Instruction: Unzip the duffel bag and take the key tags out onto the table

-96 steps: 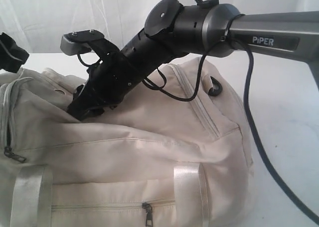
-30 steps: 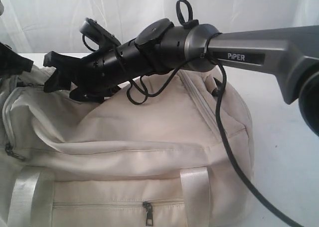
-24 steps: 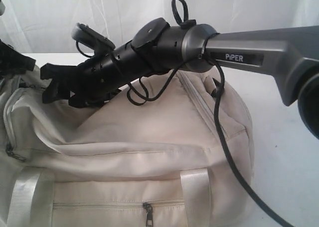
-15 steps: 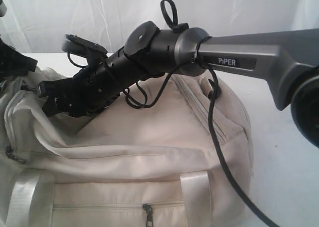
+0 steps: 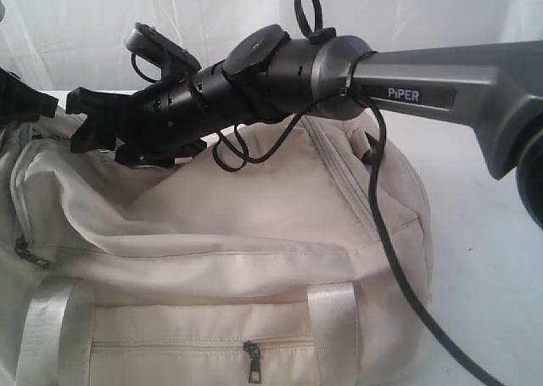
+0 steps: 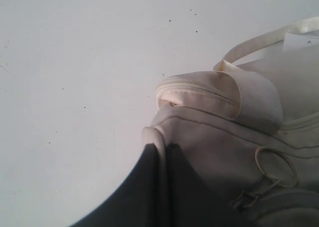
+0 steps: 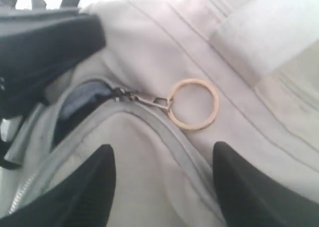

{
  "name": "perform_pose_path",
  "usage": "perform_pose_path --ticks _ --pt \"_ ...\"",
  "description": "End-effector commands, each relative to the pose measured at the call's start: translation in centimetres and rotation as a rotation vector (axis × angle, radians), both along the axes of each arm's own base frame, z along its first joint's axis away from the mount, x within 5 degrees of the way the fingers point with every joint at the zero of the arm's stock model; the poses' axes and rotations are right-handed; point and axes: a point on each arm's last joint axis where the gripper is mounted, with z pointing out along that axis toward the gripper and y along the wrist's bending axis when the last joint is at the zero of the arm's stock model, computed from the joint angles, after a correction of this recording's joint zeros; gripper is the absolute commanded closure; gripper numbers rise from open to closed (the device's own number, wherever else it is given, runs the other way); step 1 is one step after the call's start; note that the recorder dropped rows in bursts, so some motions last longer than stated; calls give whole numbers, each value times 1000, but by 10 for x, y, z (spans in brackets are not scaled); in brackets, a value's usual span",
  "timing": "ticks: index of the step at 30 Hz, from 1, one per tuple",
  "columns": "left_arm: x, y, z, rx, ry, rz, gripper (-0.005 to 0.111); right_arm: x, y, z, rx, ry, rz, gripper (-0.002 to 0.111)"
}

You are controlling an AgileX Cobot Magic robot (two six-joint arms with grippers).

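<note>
The cream duffel bag (image 5: 254, 259) fills the lower part of the exterior view. At its left end my left gripper (image 6: 161, 148) is shut on a fold of the bag's fabric; it shows as a dark shape (image 5: 19, 103) at the frame edge. My right gripper (image 5: 81, 123) reaches across from the right and hovers just above the bag's top left, open, with nothing between its fingers (image 7: 105, 162). Below it lies a zip pull with a pale ring (image 7: 193, 104). The zip gapes slightly there, showing grey lining (image 7: 82, 98). The key tags are hidden.
The white table (image 6: 75, 77) spreads beyond the bag's end and to its right (image 5: 484, 233). A black cable (image 5: 386, 233) hangs from the right arm across the bag. A front pocket zip pull (image 5: 251, 362) and webbing straps (image 5: 333, 327) face the camera. A white curtain hangs behind.
The right gripper, low at the bag's top seam 3.2 s ago, lifted and moved left, dipped half a second ago, and now sits higher again. The left gripper keeps its hold.
</note>
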Motion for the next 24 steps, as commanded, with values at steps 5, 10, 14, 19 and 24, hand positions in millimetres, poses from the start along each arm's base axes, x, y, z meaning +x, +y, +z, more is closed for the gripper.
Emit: perform_pose_path --ticks 5,10,14,19,24 --pt "3 3 8 -10 -63 27 107 12 2 -16 28 56 -108 54" --pt "3 3 8 -10 -66 28 107 15 5 -29 34 105 -140 55" --pt "3 3 8 -4 -67 22 107 19 10 -38 88 203 -194 64" --pt "3 3 8 -4 -67 22 107 16 16 -43 182 271 -150 64" --pt "3 3 8 -4 -67 22 107 17 18 -52 223 314 -135 55"
